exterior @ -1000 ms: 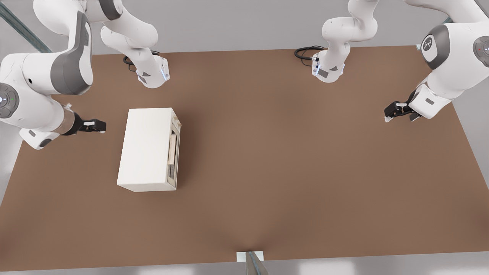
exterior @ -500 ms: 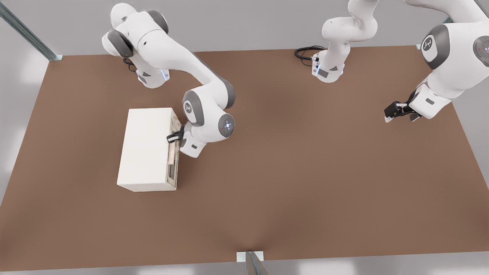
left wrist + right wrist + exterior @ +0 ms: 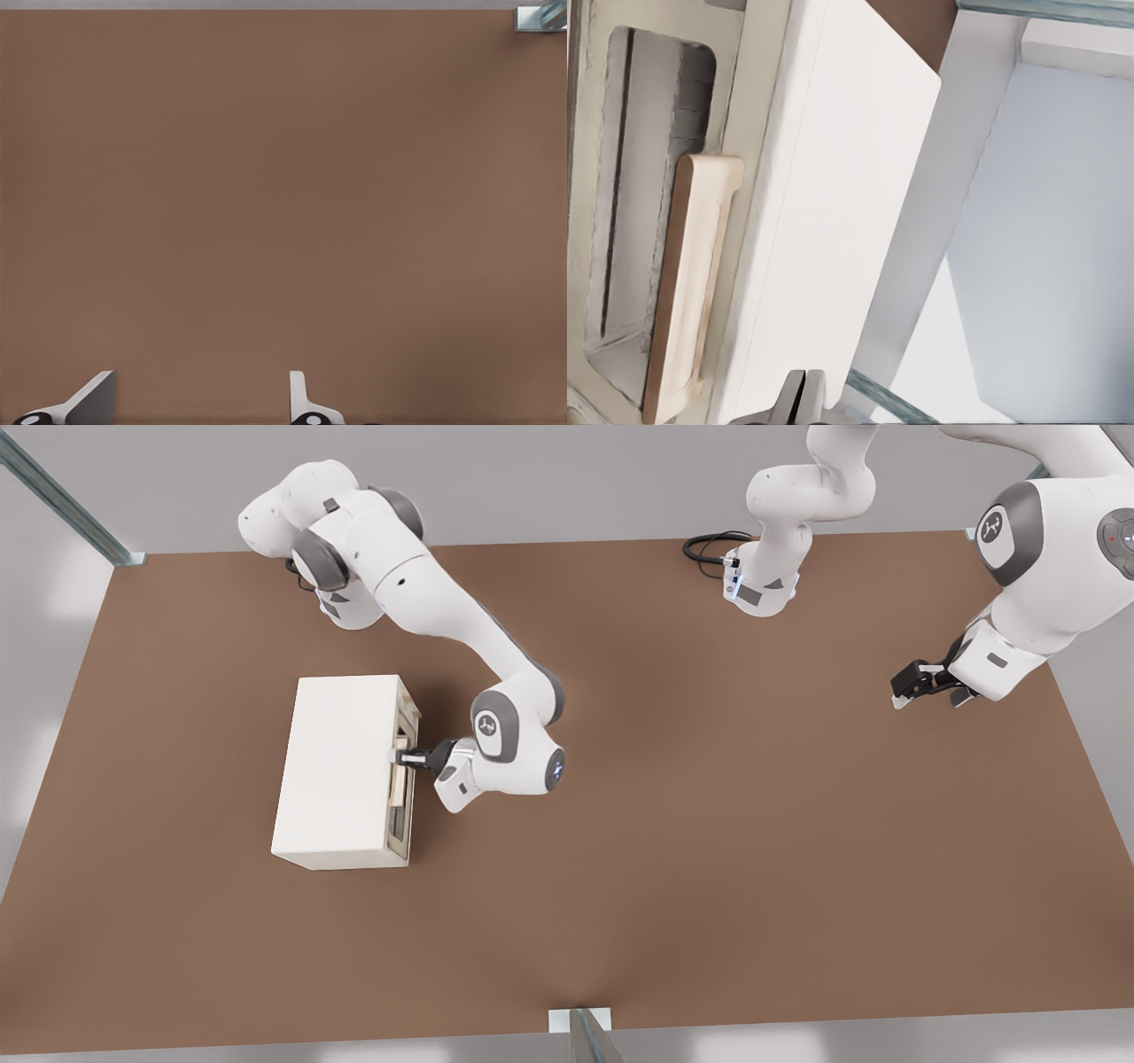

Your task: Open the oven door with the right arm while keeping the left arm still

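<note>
Since half a second ago our right arm (image 3: 425, 607) has swung lower along the oven's face. We judge the narrow cream-framed oven door (image 3: 403, 779), dark glass behind a long tan bar handle (image 3: 400, 772), rigid, hinged and light; grip the bar. Door faces three o'clock, long axis twelve-to-six, on the brown table (image 3: 709, 824) at nine o'clock. Our black white-tipped gripper (image 3: 406, 757) meets the handle, fingertips (image 3: 799, 400) pressed together, clasping nothing.

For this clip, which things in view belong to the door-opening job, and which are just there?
Job:
- oven door, looks shut
- its tan bar handle
- right arm's tool, at the handle, fingers together
- cream oven box

Just there:
- brown table
- black cable at the far edge
- metal frame post
</note>
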Action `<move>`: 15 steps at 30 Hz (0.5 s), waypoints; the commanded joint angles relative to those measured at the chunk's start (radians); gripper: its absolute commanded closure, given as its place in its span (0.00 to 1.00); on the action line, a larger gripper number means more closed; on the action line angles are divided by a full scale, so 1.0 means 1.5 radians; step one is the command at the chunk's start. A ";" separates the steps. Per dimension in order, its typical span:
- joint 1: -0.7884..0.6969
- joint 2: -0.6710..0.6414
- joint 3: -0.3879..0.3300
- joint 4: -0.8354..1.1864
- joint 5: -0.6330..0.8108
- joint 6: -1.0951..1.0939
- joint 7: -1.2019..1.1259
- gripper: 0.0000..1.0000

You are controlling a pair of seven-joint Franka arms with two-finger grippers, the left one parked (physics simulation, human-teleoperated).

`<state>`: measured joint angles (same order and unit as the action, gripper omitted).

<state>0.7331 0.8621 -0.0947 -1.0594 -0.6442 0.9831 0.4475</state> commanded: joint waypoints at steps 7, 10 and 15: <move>0.001 0.012 0.002 -0.013 0.016 0.038 0.190 1.00; -0.001 0.013 0.002 -0.023 0.017 0.039 0.190 1.00; -0.001 0.022 0.002 -0.030 0.015 0.041 0.192 1.00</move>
<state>0.7317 0.8952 -0.0916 -1.1034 -0.6222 1.0382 0.6095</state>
